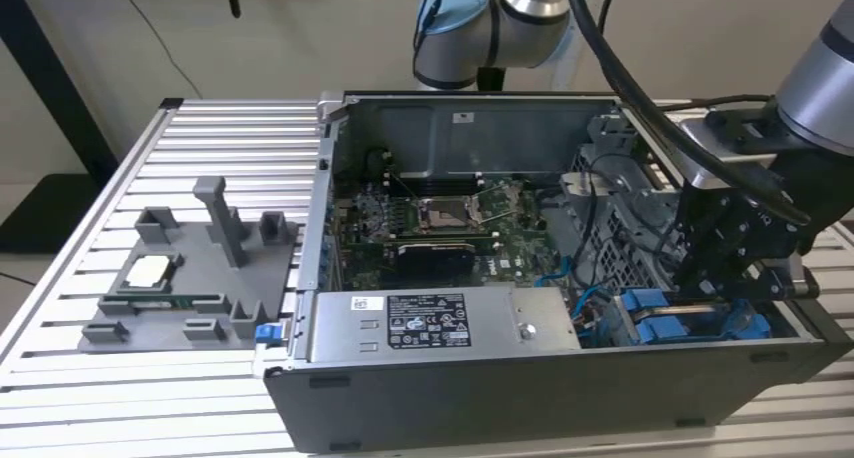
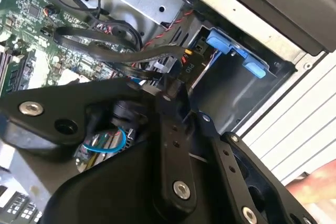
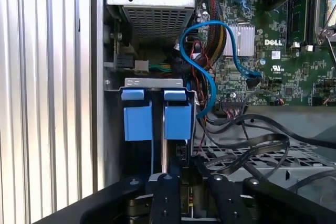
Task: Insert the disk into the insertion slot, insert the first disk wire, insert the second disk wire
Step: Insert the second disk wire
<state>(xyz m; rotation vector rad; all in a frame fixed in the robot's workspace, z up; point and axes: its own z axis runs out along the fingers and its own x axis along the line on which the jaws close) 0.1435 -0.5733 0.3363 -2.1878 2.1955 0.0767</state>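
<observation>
A: Exterior view first. Where's the arm?

B: Gripper (image 1: 714,283) is down inside the open computer case (image 1: 534,378), at the exterior view's right, near corner, right above the blue tabs of the disk (image 1: 667,318). The disk looks already seated in the insertion slot (image 1: 787,323), so my guess is the work is now on the wires. Grey parts tray (image 1: 187,278) sits on the slatted surface (image 1: 80,228) to the exterior view's left, well apart.

A: Second wrist view?

B: Gripper fingers (image 2: 170,103) are at a small black connector (image 2: 190,66) on a flat black wire (image 2: 115,56), at the mouth of the slot (image 2: 236,87). They are opening to let go, though the contact is partly hidden. Blue carrier tabs (image 2: 231,48) sit just beyond. The wire was likely held end-first so the plug meets the disk's port.

A: First wrist view?

B: Two blue tabs (image 3: 157,119) of the disk stand side by side in the slot, against the case wall. Gripper (image 3: 181,174) is just beside them, lined up with the gap. A blue cable (image 3: 202,72) loops off toward the motherboard (image 3: 273,51).
</observation>
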